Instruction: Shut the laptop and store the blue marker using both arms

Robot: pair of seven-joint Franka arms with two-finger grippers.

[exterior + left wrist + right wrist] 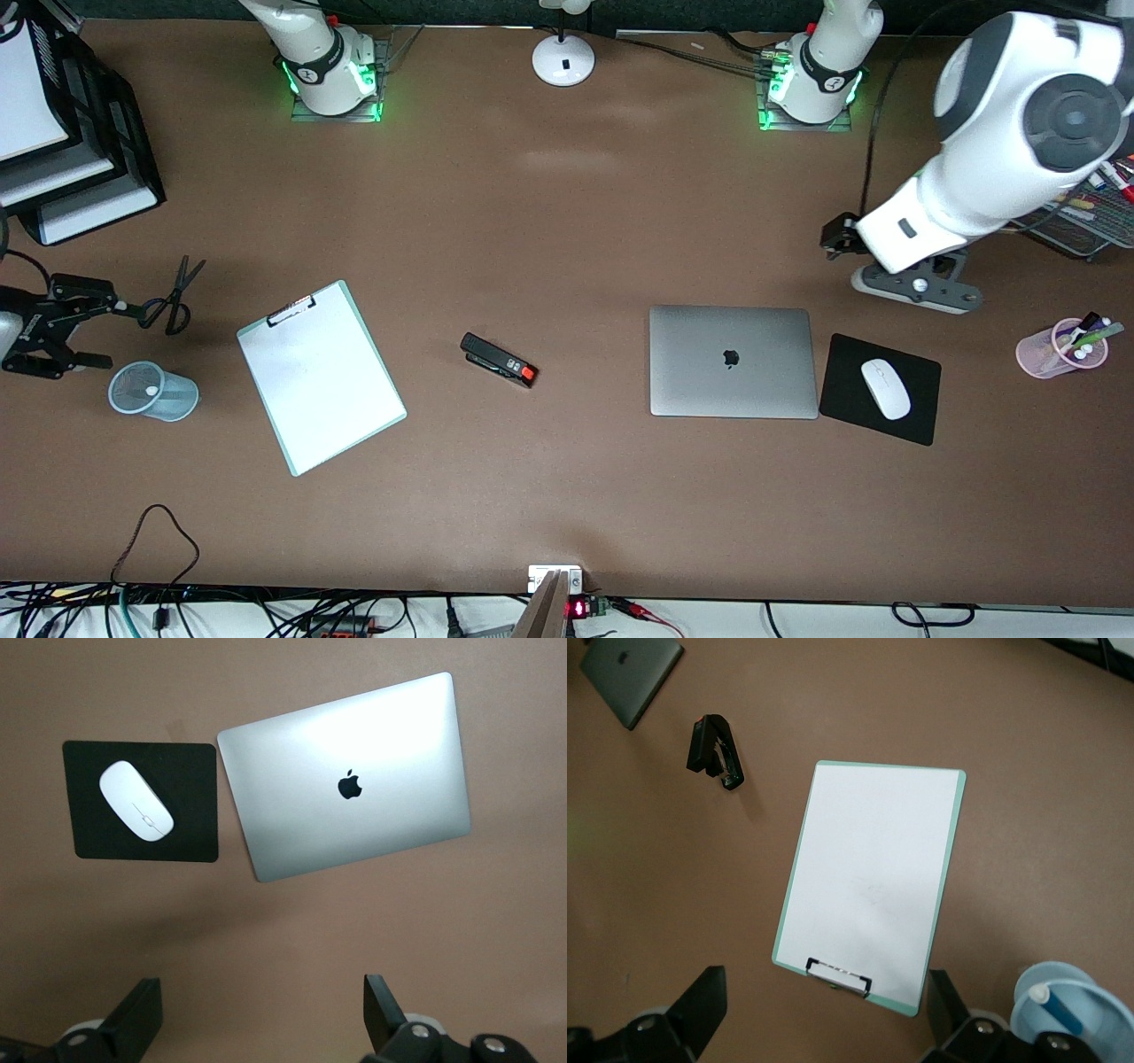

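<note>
The laptop lies flat and shut on the brown desk, its matte silver lid up with the dark apple logo showing, so the closing step looks done. Touching or nearly touching its edge toward the left arm's end is a black mouse pad carrying a smooth white mouse. The blue marker stands white tip up inside a pale blue mesh cup well away from the laptop toward the right arm's end, so by my read the storing is finished too, and all that is left is for both arms to pull clear. The left gripper hovers over bare desk just farther from the front camera than the mouse pad, jaws spread wide with nothing between them. The right gripper hangs beside that cup, jaws open and empty. Between the cup and the laptop: a white clipboard with a mint-green border and a metal clip, then a black stapler with a red end. Black-handled scissors lie by the right gripper. Past the mouse pad toward the left arm's end, a translucent pink cup holds assorted pens.
</note>
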